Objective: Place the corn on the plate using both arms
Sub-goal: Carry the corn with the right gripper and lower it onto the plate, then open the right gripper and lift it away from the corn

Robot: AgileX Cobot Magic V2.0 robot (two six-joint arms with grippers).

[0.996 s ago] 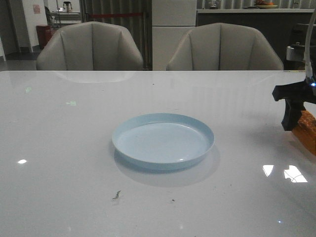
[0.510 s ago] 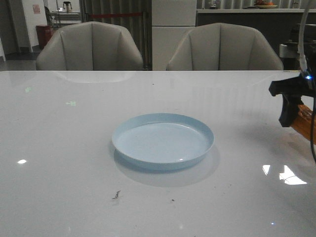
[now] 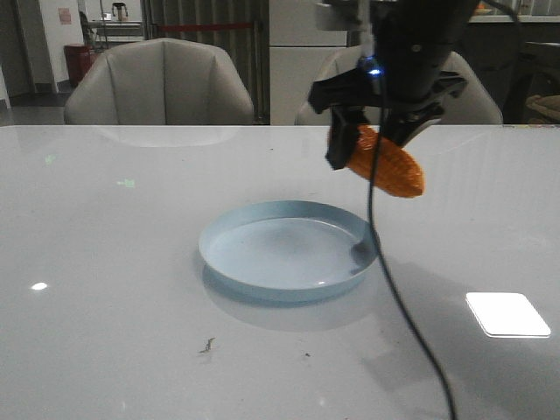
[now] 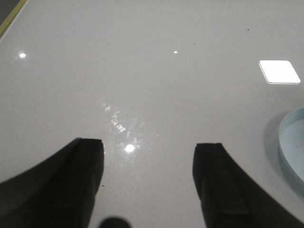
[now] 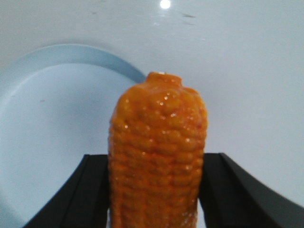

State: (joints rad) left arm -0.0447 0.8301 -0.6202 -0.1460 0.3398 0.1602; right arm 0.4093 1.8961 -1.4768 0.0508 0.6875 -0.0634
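Observation:
My right gripper (image 3: 372, 144) is shut on the orange corn (image 3: 389, 166) and holds it in the air above the right rim of the pale blue plate (image 3: 236, 262). In the right wrist view the corn (image 5: 158, 147) sits between the two black fingers (image 5: 78, 194), its tip pointing over the plate's edge (image 5: 95, 54). The left gripper (image 4: 148, 156) is open and empty over bare table, with the plate's rim (image 4: 285, 147) off to one side. The left gripper does not show in the front view.
The white glossy table (image 3: 105, 289) carries a few dark specks (image 3: 206, 346) near its front. Two grey chairs (image 3: 159, 83) stand behind the far edge. A black cable (image 3: 402, 306) hangs from the right arm across the plate's right side.
The right arm has swung left from the table's right edge, carrying the corn up and over to the plate's right rim.

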